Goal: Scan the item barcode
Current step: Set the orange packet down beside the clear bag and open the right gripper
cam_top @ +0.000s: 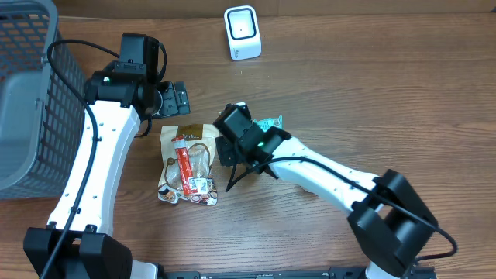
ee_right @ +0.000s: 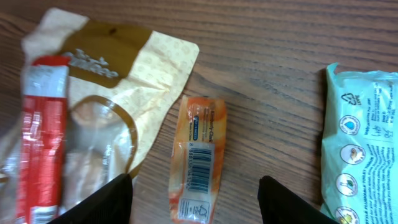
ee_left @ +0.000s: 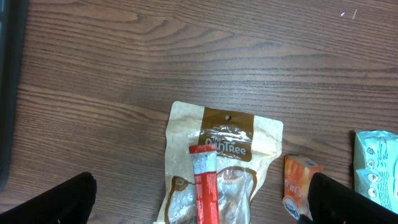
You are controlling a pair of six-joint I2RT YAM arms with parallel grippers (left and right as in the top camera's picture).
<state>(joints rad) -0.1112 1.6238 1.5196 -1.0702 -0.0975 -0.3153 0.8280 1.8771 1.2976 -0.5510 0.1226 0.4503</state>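
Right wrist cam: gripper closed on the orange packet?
No, the right gripper stands open, a finger on either side of the orange packet, which lies flat on the table.

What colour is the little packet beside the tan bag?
The little packet is mostly orange, clearest in the right wrist view.

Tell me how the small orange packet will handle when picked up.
The orange packet is probably light and floppy: it lies flat and thin. Its glossy film looks slippery, so it may slide on the table when pinched.
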